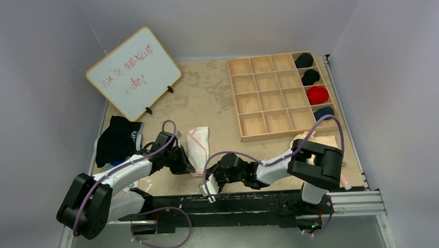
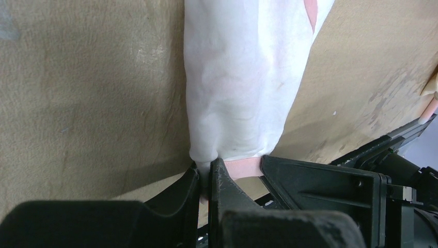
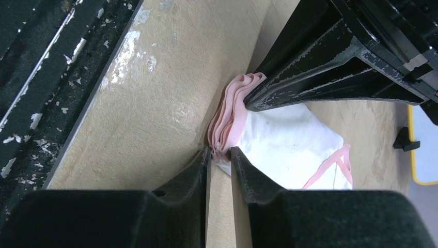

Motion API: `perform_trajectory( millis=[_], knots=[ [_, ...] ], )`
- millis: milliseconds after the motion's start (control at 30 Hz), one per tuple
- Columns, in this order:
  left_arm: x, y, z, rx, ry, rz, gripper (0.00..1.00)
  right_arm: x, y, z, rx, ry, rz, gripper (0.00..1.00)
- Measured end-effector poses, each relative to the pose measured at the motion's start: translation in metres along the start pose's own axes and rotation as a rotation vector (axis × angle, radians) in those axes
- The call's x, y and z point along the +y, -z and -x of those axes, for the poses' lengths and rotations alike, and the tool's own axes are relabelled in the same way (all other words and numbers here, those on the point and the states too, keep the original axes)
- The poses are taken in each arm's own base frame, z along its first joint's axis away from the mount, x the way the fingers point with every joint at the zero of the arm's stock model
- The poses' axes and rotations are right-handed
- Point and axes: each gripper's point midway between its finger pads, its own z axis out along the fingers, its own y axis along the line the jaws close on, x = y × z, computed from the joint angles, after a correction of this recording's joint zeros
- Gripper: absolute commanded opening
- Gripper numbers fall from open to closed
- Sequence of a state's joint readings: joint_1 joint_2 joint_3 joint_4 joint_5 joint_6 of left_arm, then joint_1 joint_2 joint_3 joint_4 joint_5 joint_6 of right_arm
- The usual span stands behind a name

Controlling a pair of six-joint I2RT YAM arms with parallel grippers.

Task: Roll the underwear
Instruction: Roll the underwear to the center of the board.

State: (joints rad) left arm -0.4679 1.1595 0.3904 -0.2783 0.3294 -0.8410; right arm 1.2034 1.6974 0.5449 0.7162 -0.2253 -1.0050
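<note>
Black-and-white arms (image 1: 125,171), purple cables (image 1: 168,128), scuffed black claws (image 3: 219,155).

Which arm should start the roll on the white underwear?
Probably both: the left tool is shut on the white underwear at its pink edge, while the right tool is only pinching that edge.

We see a tan, scuffed counter (image 1: 205,97) with several things lying on it. A folded white pair of underwear (image 1: 198,145) with pink trim lies near the front edge. A wooden divided tray (image 1: 271,94) sits at the back right, a small whiteboard (image 1: 133,73) stands propped at the back left, and a dark garment (image 1: 116,139) lies at the left edge.
</note>
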Motion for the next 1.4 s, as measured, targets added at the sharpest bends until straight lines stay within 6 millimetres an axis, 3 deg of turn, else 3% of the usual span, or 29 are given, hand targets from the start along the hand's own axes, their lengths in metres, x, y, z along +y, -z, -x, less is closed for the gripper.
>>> perform_trajectory(
  millis=[267,433,467,700,800,1167,1400],
  knots=[
    [0.0,0.0,0.0,0.001,0.001,0.001,0.0,-0.001,-0.002,-0.003,0.01,-0.013,-0.014,0.01],
    [0.0,0.0,0.0,0.0,0.001,0.0,0.0,-0.004,-0.004,-0.005,0.016,-0.023,-0.032,0.0],
    [0.0,0.0,0.0,0.0,0.002,0.001,0.02,-0.004,-0.005,-0.005,0.016,-0.027,-0.033,0.0],
    [-0.001,0.004,0.003,-0.028,0.022,0.007,0.45,-0.002,-0.005,-0.002,0.002,-0.098,-0.034,0.0],
    [0.0,0.01,0.007,-0.065,0.032,0.016,0.53,-0.001,-0.004,0.0,-0.018,-0.159,-0.025,0.0],
    [0.012,0.027,0.018,-0.18,0.087,0.087,0.57,-0.009,0.009,0.015,-0.19,-0.563,0.035,0.0],
    [0.011,0.039,0.029,-0.267,0.105,0.08,0.59,-0.025,0.021,0.026,-0.319,-0.787,0.063,0.0]
  ],
)
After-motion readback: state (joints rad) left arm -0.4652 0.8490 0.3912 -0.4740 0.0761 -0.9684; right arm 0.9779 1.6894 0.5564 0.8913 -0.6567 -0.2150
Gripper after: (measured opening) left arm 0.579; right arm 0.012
